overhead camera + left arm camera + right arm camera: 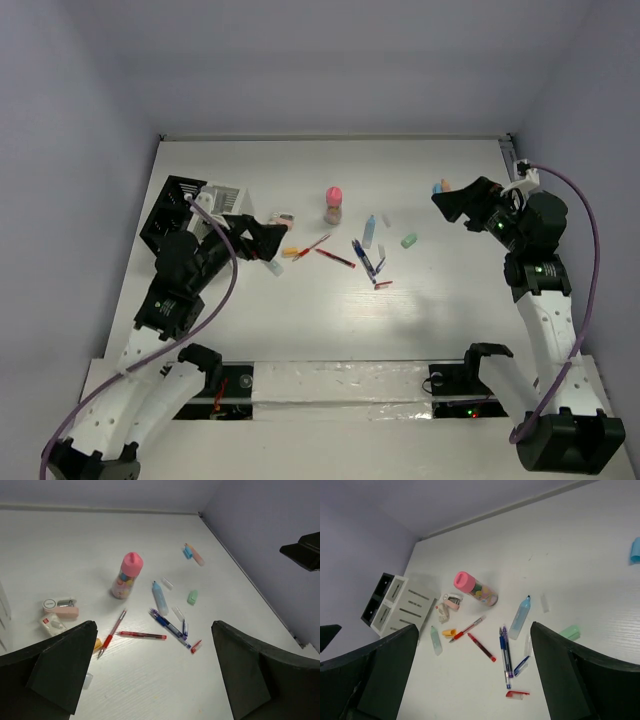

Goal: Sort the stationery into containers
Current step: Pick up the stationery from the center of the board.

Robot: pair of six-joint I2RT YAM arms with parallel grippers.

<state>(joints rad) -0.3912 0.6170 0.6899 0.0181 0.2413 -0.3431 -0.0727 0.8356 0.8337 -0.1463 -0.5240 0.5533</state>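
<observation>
— Why do both hands hang above the table instead of down among the things?

— It reads as a ready stance. The left hand and the right hand each have their fingers spread wide with nothing between them. From that height each wrist camera takes in the whole scatter. Nothing is gripped yet.

— Where does the stationery lie?

— Loose on the middle of the table, between the two hands. A pink-capped bottle stands upright towards the back. Nearer the arms lie two thin red pens, some blue pens close together, a pale blue marker, a mint green eraser and a small red cap. An orange bit and a pink tape piece lie near the left hand. An orange-and-blue piece sits just beside the right hand.

— And the containers?

— The black slotted box and the white slatted box stand against each other at the table's left side, just behind the left arm. Whether anything is inside them cannot be told.

— So which hand does the dropping?

— Probably the left, since it is nearest the boxes. The pens lie flat, so they will likely need a low, careful pinch.
</observation>
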